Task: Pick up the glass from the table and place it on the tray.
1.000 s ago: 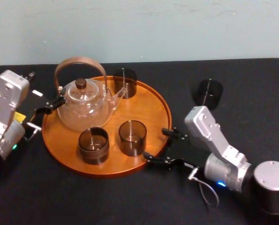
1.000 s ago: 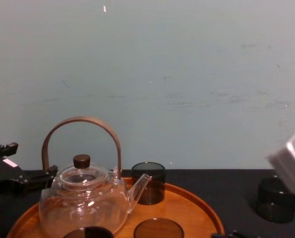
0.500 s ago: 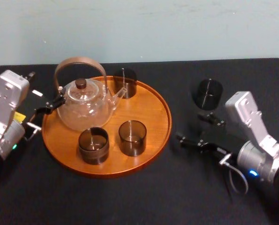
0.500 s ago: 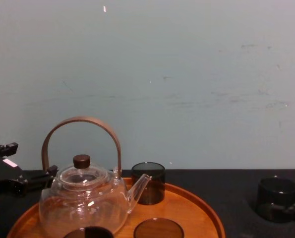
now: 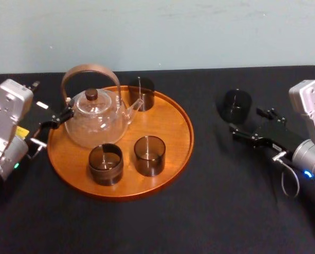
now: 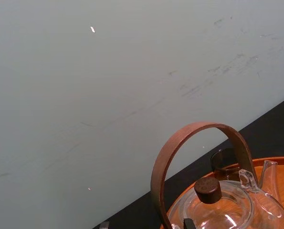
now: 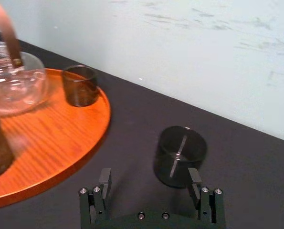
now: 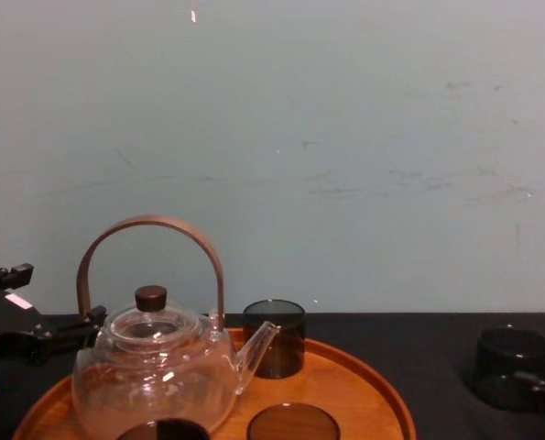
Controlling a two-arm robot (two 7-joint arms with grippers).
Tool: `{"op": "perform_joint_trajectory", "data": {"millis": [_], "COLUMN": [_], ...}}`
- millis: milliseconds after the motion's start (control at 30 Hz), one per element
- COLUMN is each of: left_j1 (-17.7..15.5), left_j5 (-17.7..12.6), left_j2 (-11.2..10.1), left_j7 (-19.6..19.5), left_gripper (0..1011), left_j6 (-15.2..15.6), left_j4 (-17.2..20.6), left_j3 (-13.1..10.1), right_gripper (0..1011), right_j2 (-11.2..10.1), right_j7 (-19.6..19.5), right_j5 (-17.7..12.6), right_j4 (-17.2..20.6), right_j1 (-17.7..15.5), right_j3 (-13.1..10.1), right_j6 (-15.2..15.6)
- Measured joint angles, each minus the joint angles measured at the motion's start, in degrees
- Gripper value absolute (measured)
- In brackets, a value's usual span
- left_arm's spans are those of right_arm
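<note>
Your right gripper (image 5: pixel 249 121), jaws wide apart, stood off-centre before the glass (image 5: pixel 235 105); one finger could tip it. Your left gripper (image 5: pixel 55 124) rested by the teapot (image 5: pixel 95 121).

Head looks steeply down, chest level; both share the tray (image 5: pixel 168 124).

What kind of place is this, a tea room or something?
Likely a robot test bench, not a tea room: a black table against a bare wall, the right gripper open near a glass, the left gripper parked by the teapot on the tray.
</note>
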State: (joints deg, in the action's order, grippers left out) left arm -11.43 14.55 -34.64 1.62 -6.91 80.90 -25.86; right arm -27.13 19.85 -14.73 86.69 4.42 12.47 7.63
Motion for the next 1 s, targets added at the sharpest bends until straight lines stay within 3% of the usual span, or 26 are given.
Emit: {"op": "perform_joint_trajectory", "data": {"millis": [633, 900, 933, 1000], "left_j1": [0.00, 0.00, 0.00, 0.00], "left_j5": [0.00, 0.00, 0.00, 0.00], "left_j2": [0.00, 0.00, 0.00, 0.00], "left_j7": [0.00, 0.00, 0.00, 0.00], "left_gripper": [1009, 1009, 1009, 1010], "left_j6": [0.00, 0.00, 0.00, 0.00], "left_j4": [0.00, 0.00, 0.00, 0.00], "left_j3": [0.00, 0.00, 0.00, 0.00], "right_gripper": [1002, 1002, 1002, 1002], "right_j2": [1.53, 2.11, 2.97, 3.08], "right_j7": [-0.15, 0.25, 0.30, 0.28], "right_j5": [-1.48, -1.56, -1.02, -0.94], "right_j4": [-5.60, -7.55, -10.50, -10.89], "right_j1": [3.70, 6.23, 9.10, 9.41], "right_j3": [-1.56, -0.74, 0.20, 0.31], "right_j6": [2.42, 3.04, 3.61, 3.68]}}
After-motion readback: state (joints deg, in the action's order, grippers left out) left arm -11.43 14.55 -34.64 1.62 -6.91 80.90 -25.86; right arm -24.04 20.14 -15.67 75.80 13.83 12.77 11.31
